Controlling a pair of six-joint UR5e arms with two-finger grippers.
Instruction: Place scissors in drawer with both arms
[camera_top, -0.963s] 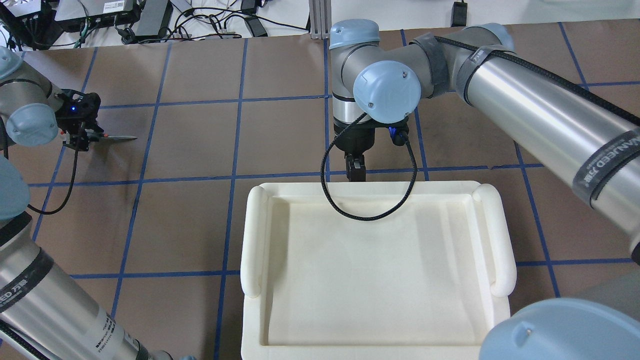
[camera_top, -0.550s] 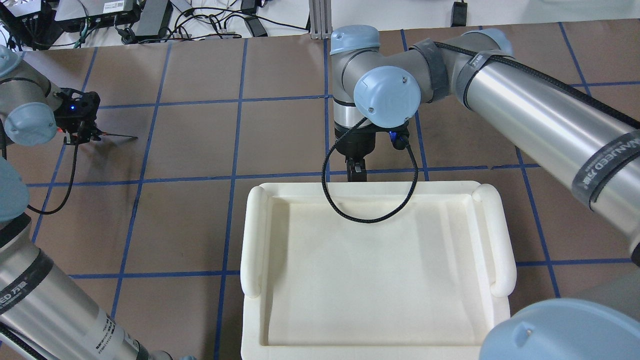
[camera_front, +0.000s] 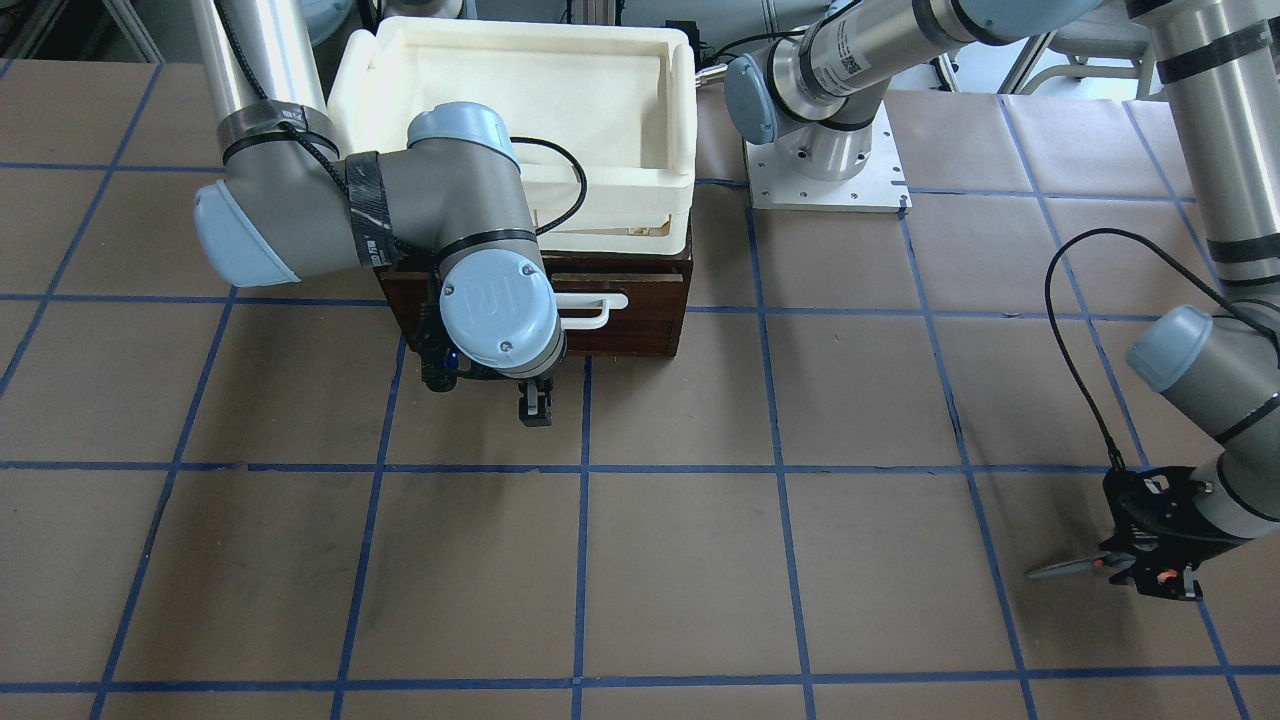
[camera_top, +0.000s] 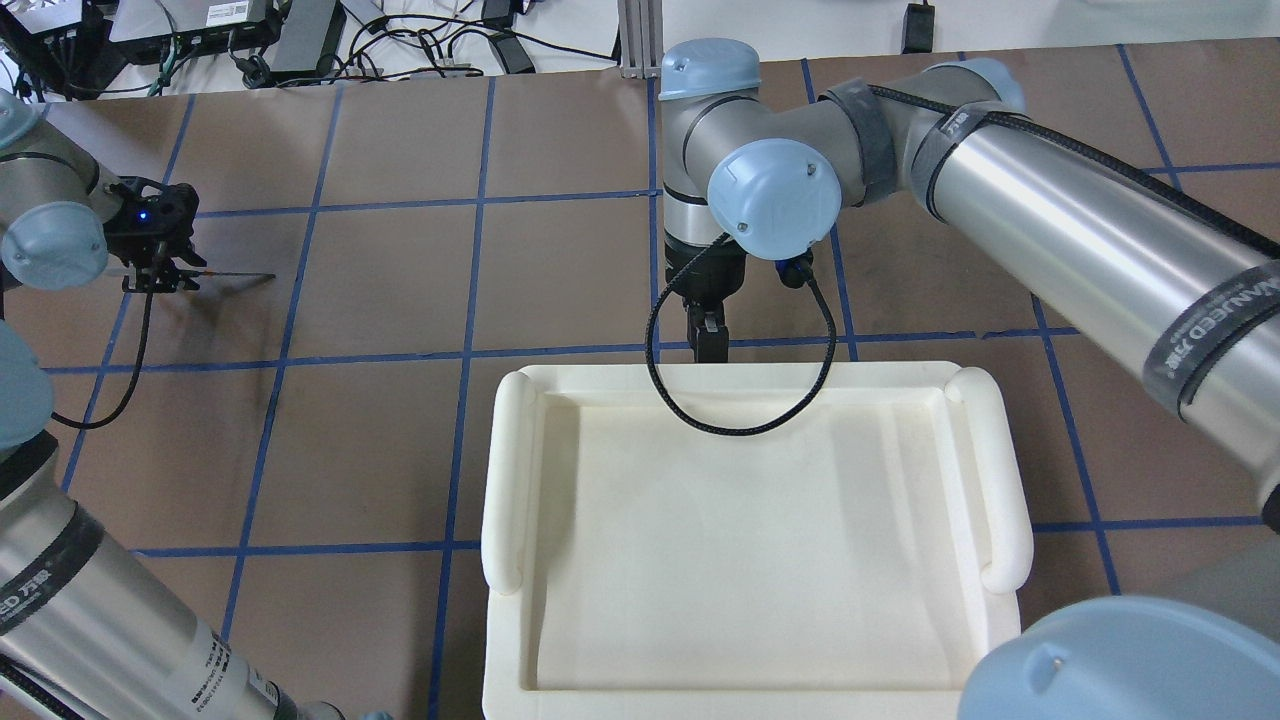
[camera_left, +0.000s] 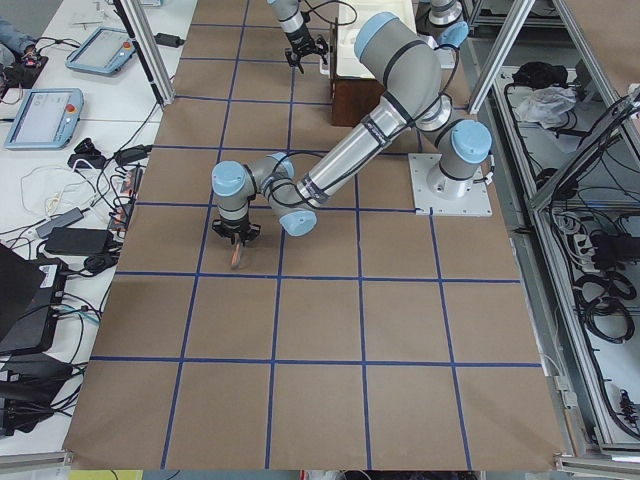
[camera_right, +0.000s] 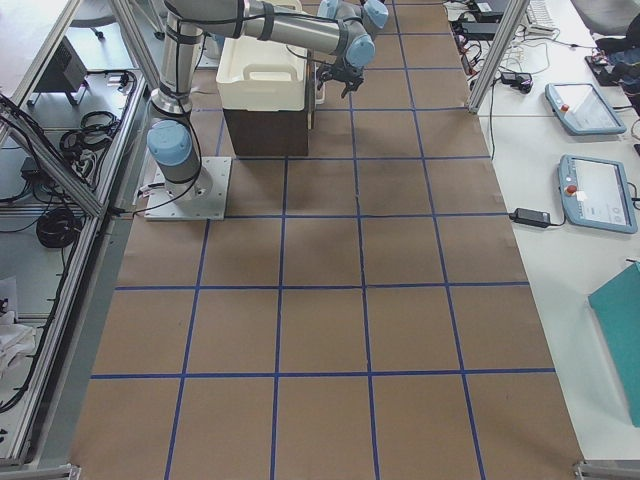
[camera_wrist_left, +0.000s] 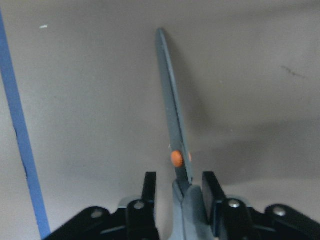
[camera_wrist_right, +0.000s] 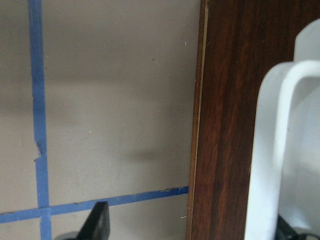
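My left gripper (camera_top: 160, 274) is shut on the handles of the scissors (camera_top: 235, 275) at the table's far left, blades pointing toward the middle. In the left wrist view the dark blade (camera_wrist_left: 172, 120) and orange pivot stick out between the fingers (camera_wrist_left: 149, 190). They also show in the front view (camera_front: 1065, 568). The dark brown drawer (camera_front: 640, 320) with its white bar handle (camera_front: 600, 303) looks shut. My right gripper (camera_front: 535, 405) hangs just in front of it, open and empty. In the right wrist view the handle (camera_wrist_right: 270, 150) lies between the spread fingers, close to the right one.
A cream-white plastic tray (camera_top: 510, 470) sits on top of the brown drawer cabinet and hides it in the overhead view. The table is brown paper with blue tape lines (camera_top: 470, 270). The left arm's base plate (camera_front: 825, 170) stands beside the cabinet.
The left gripper has turned the scissors so the blade now shows edge-on, and has shifted slightly away. The right gripper has barely moved in front of the drawer.
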